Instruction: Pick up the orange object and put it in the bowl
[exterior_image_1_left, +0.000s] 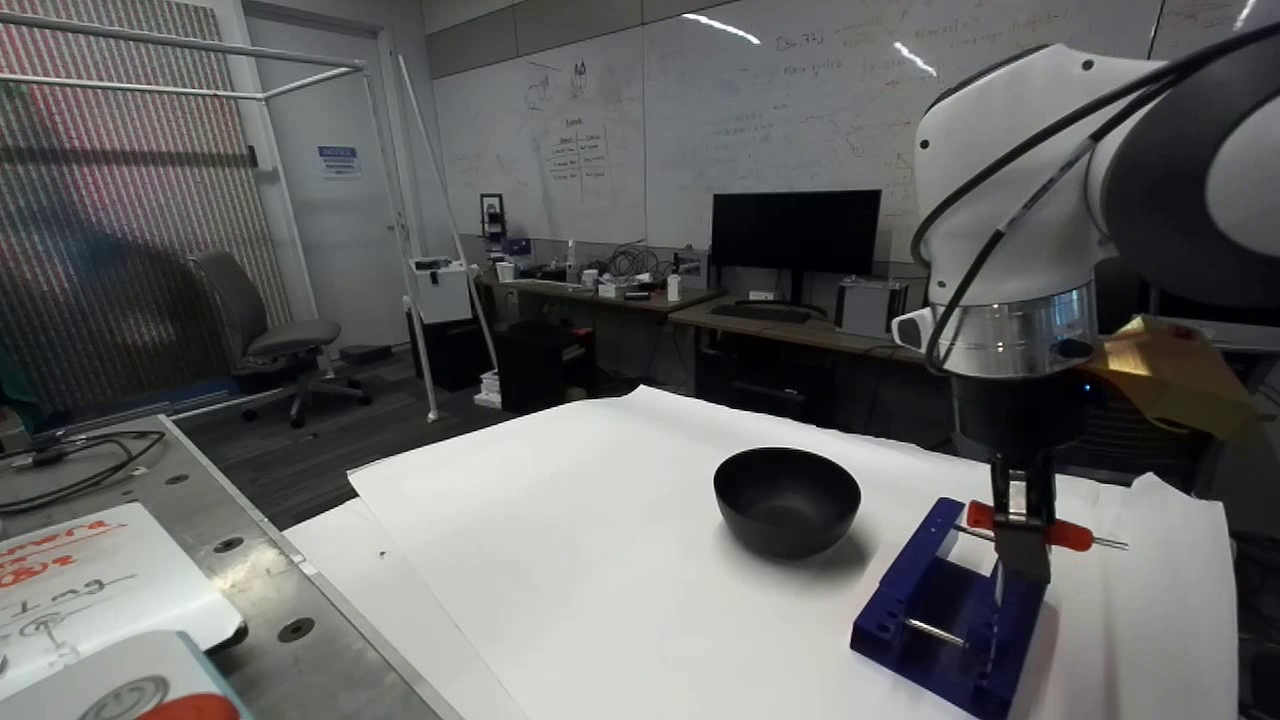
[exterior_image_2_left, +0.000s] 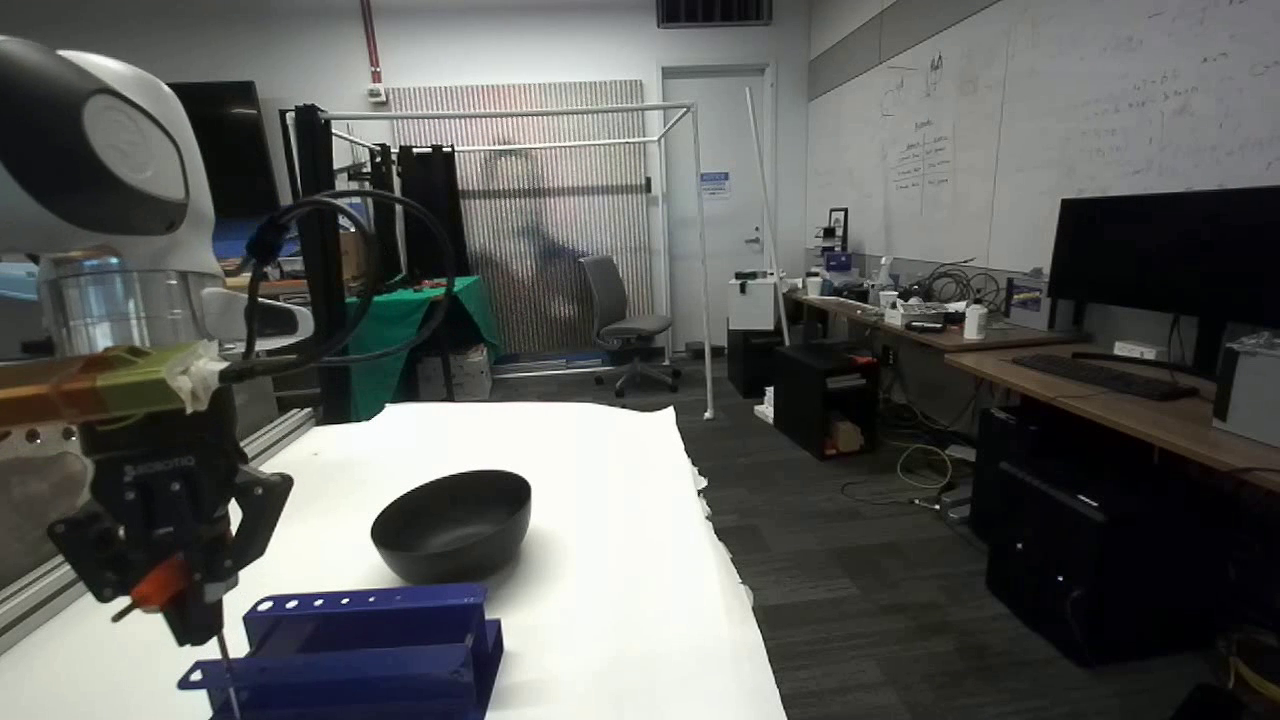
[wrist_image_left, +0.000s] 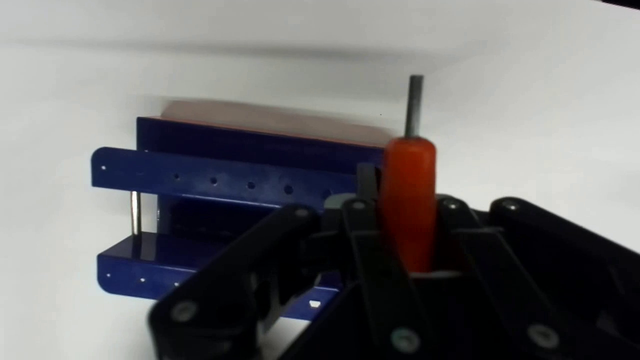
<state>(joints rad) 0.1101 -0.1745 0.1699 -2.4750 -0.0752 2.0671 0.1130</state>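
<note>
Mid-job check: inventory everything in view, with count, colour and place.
white sheet: 1, white, across the work area
blue holder: 1, dark blue, on the white sheet
silver rod: at least 1, silver, in the blue holder
bowl: 1, black, on the white sheet
orange tool: 1, orange-red, gripped near the blue holder
metal tabletop: 1, grey, foreground of an exterior view
whiteboard: at least 1, white, on the wall
desk: at least 2, brown, along the whiteboard
monitor: at least 1, black, on a desk
keyboard: 1, black, on a desk
office chair: 1, grey, on the floor
desk clutter: uncounted, mixed colours, on the desks
robot arm: 1, white and black, over the sheet
end effector: 1, black, gripping the orange tool
</note>
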